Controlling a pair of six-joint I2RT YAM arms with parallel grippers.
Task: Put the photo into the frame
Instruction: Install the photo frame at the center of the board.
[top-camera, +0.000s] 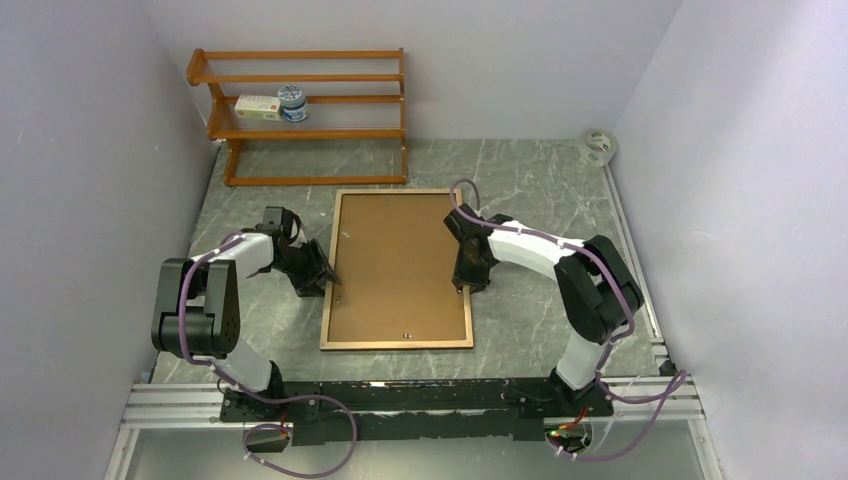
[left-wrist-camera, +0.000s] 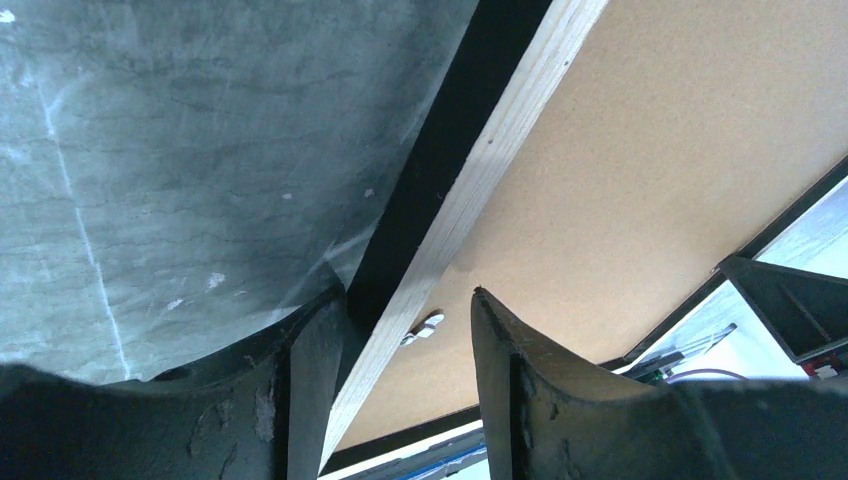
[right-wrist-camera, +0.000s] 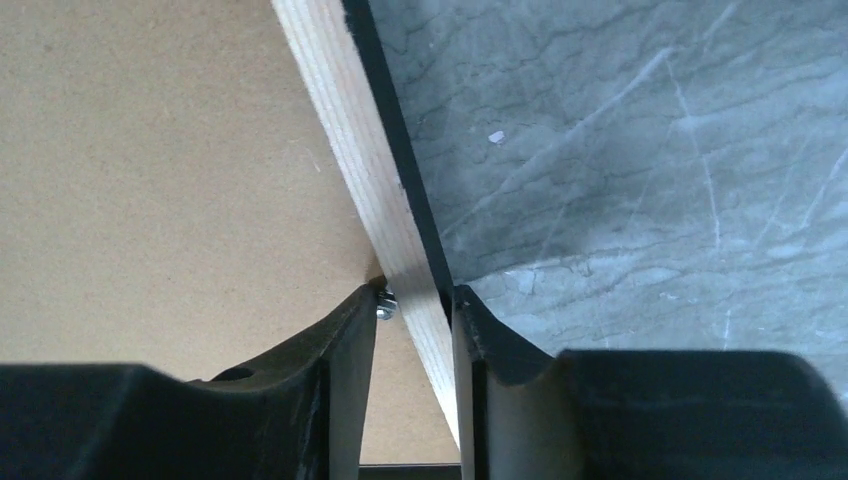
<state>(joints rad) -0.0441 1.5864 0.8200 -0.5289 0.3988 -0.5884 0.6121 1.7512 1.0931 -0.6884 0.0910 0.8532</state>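
Note:
The frame (top-camera: 400, 343) lies face down mid-table, with a flat brown backing board (top-camera: 398, 265) filling its back. The photo is hidden. My left gripper (top-camera: 328, 277) is open at the frame's left rail. In the left wrist view it (left-wrist-camera: 410, 305) straddles the light wood rail (left-wrist-camera: 500, 150), one finger outside and one over the board (left-wrist-camera: 650, 170), beside a small metal tab (left-wrist-camera: 425, 325). My right gripper (top-camera: 463, 283) is at the right rail. In the right wrist view it (right-wrist-camera: 415, 295) is closing round the rail (right-wrist-camera: 340, 110), next to a metal tab (right-wrist-camera: 386, 305).
An orange-brown shelf rack (top-camera: 300, 115) stands at the back left with a small box (top-camera: 258, 107) and a round tin (top-camera: 292, 103) on it. A tape roll (top-camera: 598, 147) lies at the back right. Walls close in left and right.

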